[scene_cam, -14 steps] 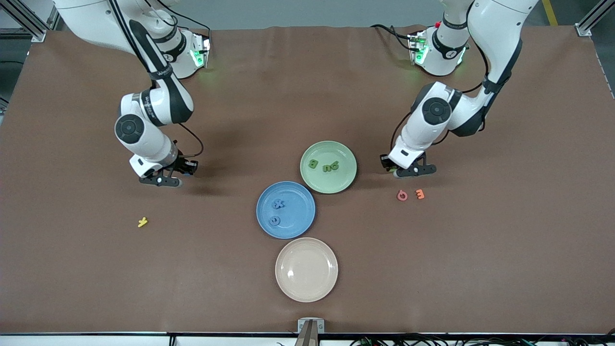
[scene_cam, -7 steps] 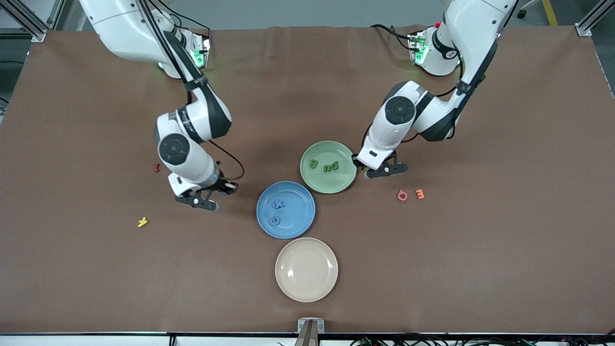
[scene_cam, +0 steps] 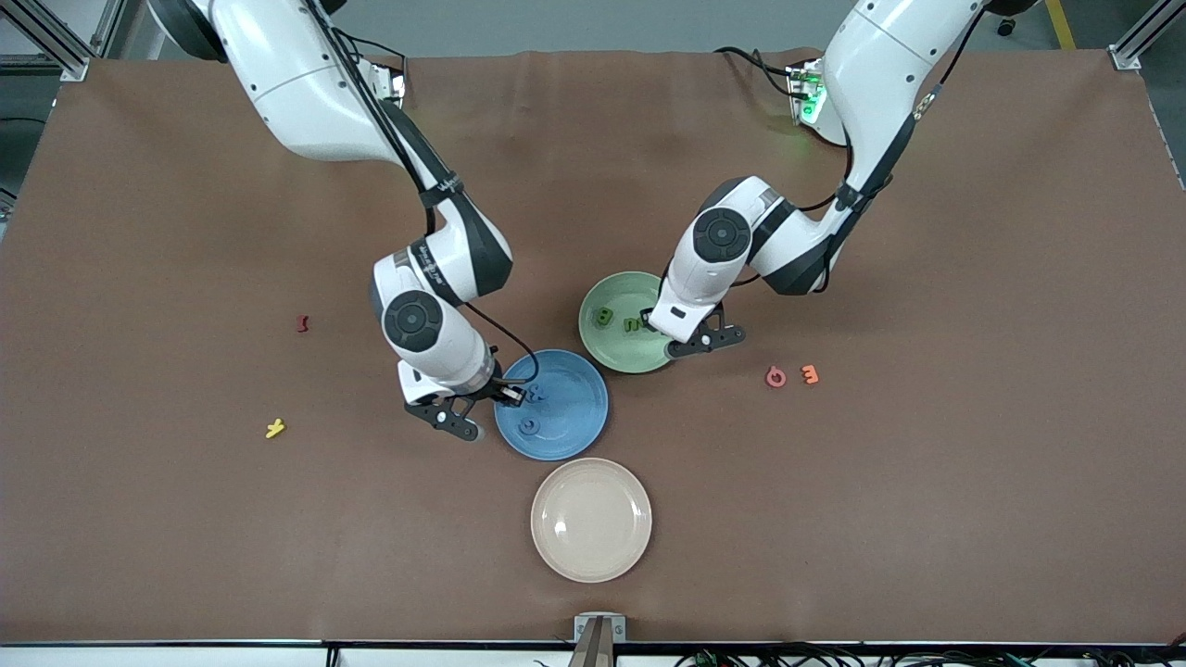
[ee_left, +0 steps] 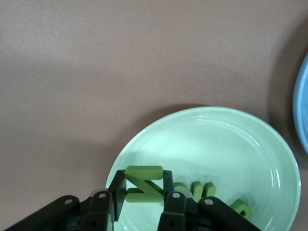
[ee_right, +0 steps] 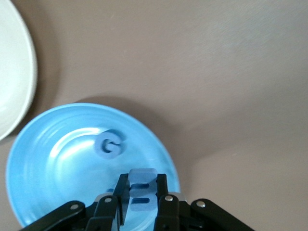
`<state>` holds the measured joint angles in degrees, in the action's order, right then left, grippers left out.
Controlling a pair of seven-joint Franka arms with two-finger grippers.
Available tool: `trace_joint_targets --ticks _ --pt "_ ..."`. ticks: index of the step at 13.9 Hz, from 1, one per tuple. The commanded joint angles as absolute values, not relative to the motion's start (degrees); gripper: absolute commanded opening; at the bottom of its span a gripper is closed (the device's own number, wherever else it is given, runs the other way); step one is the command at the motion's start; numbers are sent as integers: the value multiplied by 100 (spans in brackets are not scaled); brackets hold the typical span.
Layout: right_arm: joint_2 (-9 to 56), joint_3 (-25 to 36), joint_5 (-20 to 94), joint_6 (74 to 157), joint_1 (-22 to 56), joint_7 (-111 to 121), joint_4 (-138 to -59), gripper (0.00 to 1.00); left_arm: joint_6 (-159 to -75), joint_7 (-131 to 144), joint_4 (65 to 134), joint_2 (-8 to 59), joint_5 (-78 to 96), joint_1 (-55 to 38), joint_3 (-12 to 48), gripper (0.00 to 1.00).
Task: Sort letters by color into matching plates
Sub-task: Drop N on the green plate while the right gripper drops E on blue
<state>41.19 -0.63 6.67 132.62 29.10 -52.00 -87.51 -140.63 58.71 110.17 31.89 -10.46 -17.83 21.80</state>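
Two letters are riding in my fingers, each over the plate of its own colour.
Taking the blue plate (scene_cam: pixel 552 405) as my landmark: I am holding my right gripper (ee_right: pixel 140 201) over its rim toward the right arm's end of the bench (scene_cam: pixel 927 482), fingers pinching a pale blue letter (ee_right: pixel 141 190) on its edges, while a blue G (ee_right: pixel 108 145) is lying flat inside. I am hanging my left gripper (ee_left: pixel 143 193) over the green plate (ee_left: pixel 240 144), which is sitting just beside the blue plate and farther from the front camera, fingers clamping a green Z (ee_left: pixel 143 182), with other green letters (ee_left: pixel 202 188) lying inside. Nearer the front camera, a cream plate (scene_cam: pixel 591 520) is sitting just beside the blue one.
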Motion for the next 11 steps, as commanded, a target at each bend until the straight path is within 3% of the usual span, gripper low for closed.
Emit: trace_joint_targets --ticks 1,6,7,9,11 --pt "4526 -26 756 12956 3093 -5572 -8096 0 -13922 6047 10767 3340 -1204 -1881 2145 21" --pt "4579 -26 747 12973 3190 -5730 -8060 0 -13922 6056 10679 3392 -1204 -1951 2145 24" --pt "4588 -26 747 12973 3199 -5730 -8060 0 -13922 6047 10670 3393 -1204 -1942 2153 32" --pt "4605 -26 756 12973 3217 -5757 -8060 0 -13922 6047 10670 3393 -1204 -1942 2153 75" --pt "4605 -26 747 12964 3252 -5809 -8060 0 -13922 6047 10670 3340 -1204 -1925 2153 99"
